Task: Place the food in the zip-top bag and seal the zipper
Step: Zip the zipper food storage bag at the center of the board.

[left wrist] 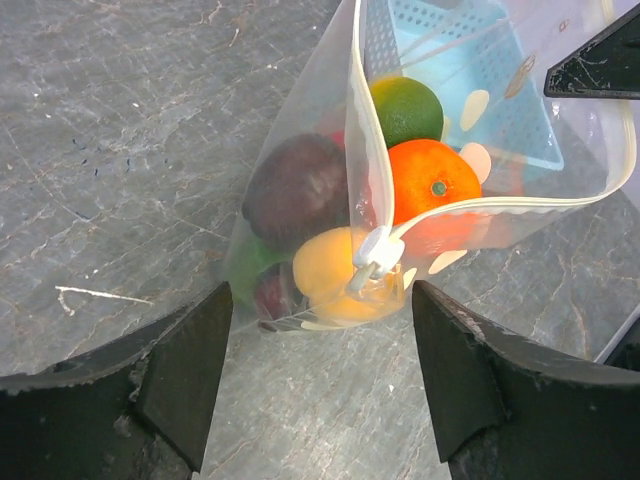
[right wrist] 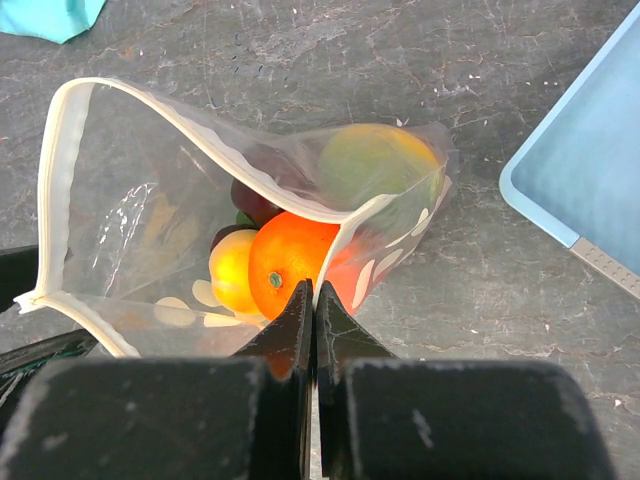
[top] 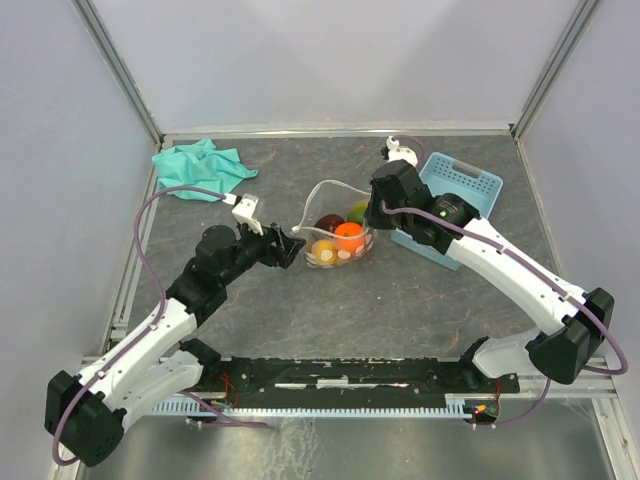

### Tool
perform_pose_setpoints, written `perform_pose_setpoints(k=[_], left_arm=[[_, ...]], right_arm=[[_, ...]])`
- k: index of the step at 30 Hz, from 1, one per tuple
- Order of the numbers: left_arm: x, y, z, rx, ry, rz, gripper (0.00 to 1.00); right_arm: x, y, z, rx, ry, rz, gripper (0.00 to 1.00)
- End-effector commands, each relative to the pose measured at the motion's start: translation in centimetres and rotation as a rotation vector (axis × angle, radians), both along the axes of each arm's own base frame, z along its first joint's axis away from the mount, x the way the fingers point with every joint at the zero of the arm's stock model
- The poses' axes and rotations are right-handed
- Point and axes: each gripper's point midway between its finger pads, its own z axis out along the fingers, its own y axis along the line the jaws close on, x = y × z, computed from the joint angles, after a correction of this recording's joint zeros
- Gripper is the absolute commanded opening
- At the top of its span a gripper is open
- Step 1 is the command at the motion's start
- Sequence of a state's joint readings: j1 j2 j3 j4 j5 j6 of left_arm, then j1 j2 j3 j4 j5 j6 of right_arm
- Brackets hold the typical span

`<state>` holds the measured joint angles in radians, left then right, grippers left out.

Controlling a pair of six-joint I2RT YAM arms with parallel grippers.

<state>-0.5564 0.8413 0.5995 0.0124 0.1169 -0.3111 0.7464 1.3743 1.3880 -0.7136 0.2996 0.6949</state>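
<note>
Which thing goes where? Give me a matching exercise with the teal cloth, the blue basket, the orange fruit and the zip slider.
Things:
1. teal cloth
2. blue basket
3. orange fruit
4. zip slider

Places:
A. inside the zip-top bag
B. far left corner of the table
C. far right side of the table
D. at a corner of the bag's mouth

Pairs: 1-B; 2-C; 3-A; 4-D

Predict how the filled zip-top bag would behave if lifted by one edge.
The zip-top bag would probably sag and fold, since its thin film curves loosely. The round fruits inside would likely roll towards the lowest corner. Its glossy film might slip from the jaws.
</note>
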Motion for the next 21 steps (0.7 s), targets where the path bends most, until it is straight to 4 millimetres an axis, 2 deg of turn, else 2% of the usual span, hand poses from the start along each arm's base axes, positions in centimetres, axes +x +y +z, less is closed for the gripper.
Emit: perform_pose_setpoints(k=[1,9,13,15,21], left_arm=[[0.2,-1.5,3.9,-0.198,-0.104,-0.066,0.73],[0.9,-2.3,3.2,-0.203,-0.1,-0.111,0.46],[1.0,-2.1,3.7,-0.177,-0.128,-0.115,0.22],[1.0,-1.8,4.0,-0.155,-0.144,-0.113,0.05],[1.0,-0.8,4.2,-0.088,-0.167,-0.09,0.03]], right_arm=[[0.9,0.9,2.4,0.08,-0.062,0.002,0.01],[1.0,0.6,2.3,0.084,-0.056,-0.008,0.01],[1.1,0.2,2.2,0.081,-0.05,-0.019,0.01],[1.1,-0.3,2.0,0.078,-0.043,-0.033,0.01],[1.6,-1.8,1.7,0.059,-0.038,-0.059,0.01]])
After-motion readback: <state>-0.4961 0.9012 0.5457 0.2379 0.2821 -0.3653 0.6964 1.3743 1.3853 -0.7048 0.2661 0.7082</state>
